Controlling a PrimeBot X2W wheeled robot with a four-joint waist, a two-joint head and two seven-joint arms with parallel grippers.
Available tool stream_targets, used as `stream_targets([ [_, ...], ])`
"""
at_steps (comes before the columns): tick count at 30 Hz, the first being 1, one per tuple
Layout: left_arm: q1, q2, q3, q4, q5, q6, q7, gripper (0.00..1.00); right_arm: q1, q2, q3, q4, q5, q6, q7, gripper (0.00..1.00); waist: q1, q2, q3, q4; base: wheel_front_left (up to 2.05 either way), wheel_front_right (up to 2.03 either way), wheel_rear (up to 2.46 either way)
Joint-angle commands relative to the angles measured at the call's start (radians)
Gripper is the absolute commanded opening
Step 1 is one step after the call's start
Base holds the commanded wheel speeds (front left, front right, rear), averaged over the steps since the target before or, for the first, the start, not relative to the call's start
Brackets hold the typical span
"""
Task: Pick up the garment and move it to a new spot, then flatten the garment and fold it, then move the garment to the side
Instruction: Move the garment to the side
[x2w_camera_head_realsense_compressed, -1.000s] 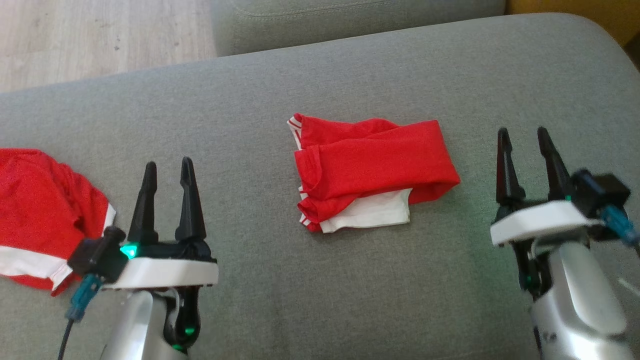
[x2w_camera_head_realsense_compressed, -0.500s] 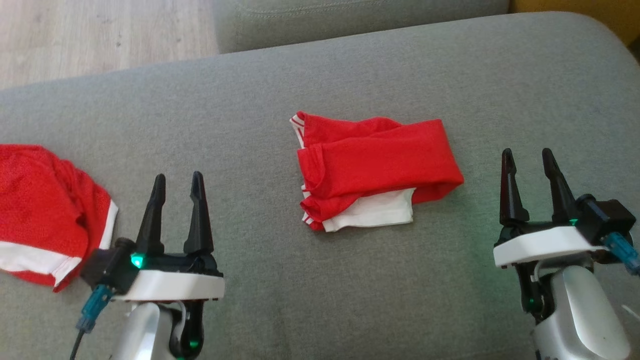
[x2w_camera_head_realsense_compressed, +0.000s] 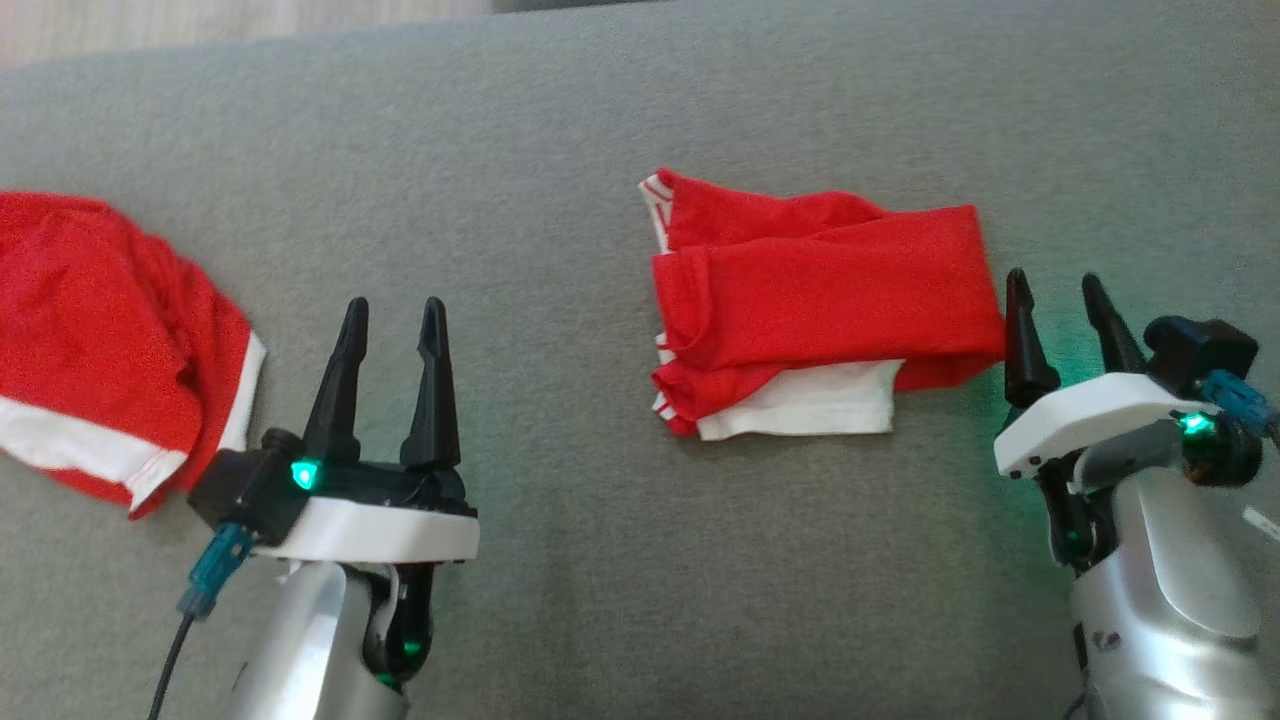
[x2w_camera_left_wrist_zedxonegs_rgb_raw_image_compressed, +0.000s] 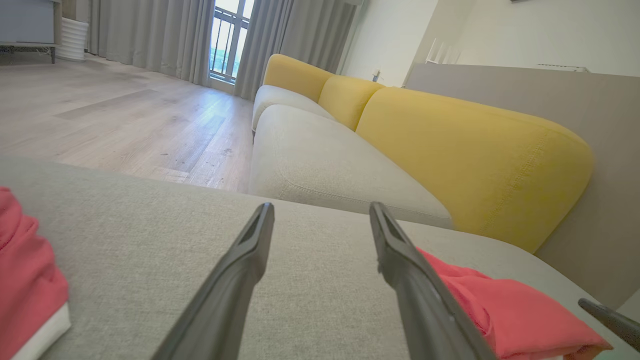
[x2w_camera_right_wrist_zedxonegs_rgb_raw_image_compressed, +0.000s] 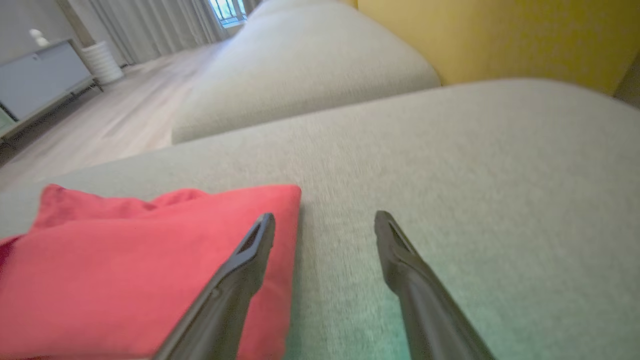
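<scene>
On cushion (x2w_camera_head_realsense_compressed: 600, 560), garment (x2w_camera_head_realsense_compressed: 820, 300) sits btwn left end effector (x2w_camera_head_realsense_compressed: 395, 302) & right end effector (x2w_camera_head_realsense_compressed: 1055, 277), both wide.

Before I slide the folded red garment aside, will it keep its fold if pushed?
Probably not: the folded red garment is soft, loosely layered cloth, so a push would likely bunch it. The woven grey cushion may drag on it.

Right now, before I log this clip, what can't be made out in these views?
- Folded red garment: its lower layers are hidden under the top fold in the head view.
- Right gripper: cannot tell whether a finger touches the garment's edge. The head view overlaps the two, and the right wrist view is blurred.
- Second red garment: cut off by the head view's left edge.
</scene>
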Motion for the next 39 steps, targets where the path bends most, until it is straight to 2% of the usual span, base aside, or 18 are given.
stream_targets([
  [1,-0.038,0.004,0.016,-0.021,-0.006,0.002,-0.005,1.00,-0.042,0.002,0.017,0.013,0.033,-0.001,0.010,1.00,-0.0002,0.0000,0.027,0.032,0.00,0.00,0.00],
  [6,-0.052,0.004,0.011,-0.017,-0.010,0.002,-0.005,1.00,-0.072,0.002,0.064,0.102,0.088,-0.001,0.022,1.00,-0.0002,0.0000,0.043,0.054,0.00,0.00,0.00],
  [14,-0.059,0.004,0.010,-0.014,-0.010,0.002,-0.005,1.00,-0.108,0.002,0.150,0.249,0.106,-0.001,0.012,1.00,-0.0002,0.0000,0.055,0.062,0.00,0.00,0.00],
  [15,-0.061,0.004,0.010,-0.013,-0.009,0.002,-0.005,1.00,-0.114,0.002,0.160,0.263,0.102,-0.001,0.009,0.58,-0.0002,0.0000,0.054,0.061,0.00,0.00,0.00],
  [16,-0.062,0.004,0.011,-0.012,-0.009,0.002,-0.005,1.00,-0.120,0.002,0.167,0.272,0.095,-0.001,0.000,0.00,-0.0002,0.0000,0.053,0.059,0.00,0.00,0.00],
  [19,-0.063,0.004,0.015,-0.009,-0.008,0.002,-0.005,1.00,-0.144,0.002,0.168,0.289,0.068,-0.001,-0.036,0.00,-0.0002,0.0000,0.045,0.049,0.00,0.00,0.00],
  [24,-0.054,0.004,0.023,-0.005,-0.004,0.002,-0.005,1.00,-0.184,-0.001,0.138,0.274,-0.042,-0.001,-0.083,0.00,-0.0002,0.0000,0.022,0.025,0.00,0.00,0.00],
  [27,-0.049,0.004,0.024,-0.007,-0.004,0.002,-0.005,1.00,-0.200,-0.040,0.122,0.244,-0.099,-0.001,-0.085,0.00,-0.0002,0.0000,0.010,0.012,0.00,0.00,0.00],
  [31,-0.045,0.004,0.023,-0.014,-0.013,0.002,-0.005,1.00,-0.208,-0.138,0.125,0.201,-0.139,-0.001,-0.055,0.00,-0.0002,0.0000,0.002,0.003,0.00,0.00,0.00],
  [36,-0.056,0.004,0.006,-0.024,-0.042,0.002,-0.005,1.00,-0.209,-0.319,0.143,0.178,-0.148,-0.001,-0.026,0.00,-0.0002,0.0000,0.016,0.013,0.00,0.00,0.00],
  [39,-0.067,0.004,0.001,-0.032,-0.045,0.002,-0.005,1.00,-0.218,-0.429,0.119,0.192,-0.135,-0.001,-0.020,0.00,-0.0002,0.0000,0.033,0.024,0.00,0.00,0.00],
])
